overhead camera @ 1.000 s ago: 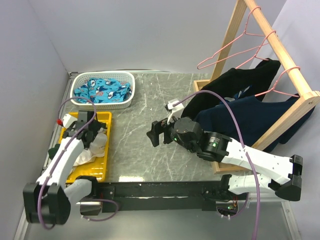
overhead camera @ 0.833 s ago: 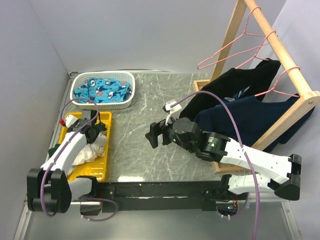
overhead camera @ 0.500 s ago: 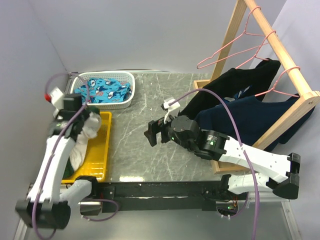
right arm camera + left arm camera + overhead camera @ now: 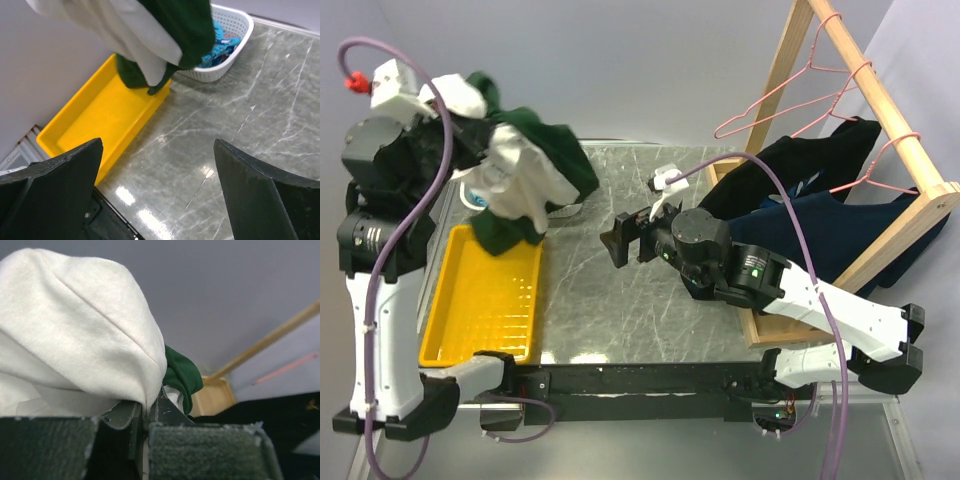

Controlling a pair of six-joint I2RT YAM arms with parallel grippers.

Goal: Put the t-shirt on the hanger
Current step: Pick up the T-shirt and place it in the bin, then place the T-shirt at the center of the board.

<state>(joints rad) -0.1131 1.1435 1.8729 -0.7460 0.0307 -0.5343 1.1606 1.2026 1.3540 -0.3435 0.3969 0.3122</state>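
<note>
The t-shirt (image 4: 520, 185) hangs bunched in the air above the back end of the yellow tray (image 4: 480, 300), off-white folds in front and dark green cloth behind. My left gripper (image 4: 147, 412), raised high at the far left, is shut on a fold of the t-shirt (image 4: 85, 340). In the top view its fingers are hidden by the cloth. The hanger (image 4: 790, 100), thin pink wire, hangs bare on the wooden rack's rail at the back right. My right gripper (image 4: 620, 245) stands open over the table's middle, pointing left. Its jaws (image 4: 158, 141) are empty, and the t-shirt (image 4: 150, 35) dangles ahead of them.
The yellow tray (image 4: 95, 115) holds nothing. A white basket (image 4: 230, 30) of bright blue patterned cloth sits behind the hanging shirt. The wooden rack (image 4: 885, 115) fills the right side, with dark garments (image 4: 800, 220) on other pink hangers (image 4: 875, 170) beneath the rail.
My left gripper has shut on the t-shirt in the tray and lifted it high to the back left. The right arm has risen a little, still open.
</note>
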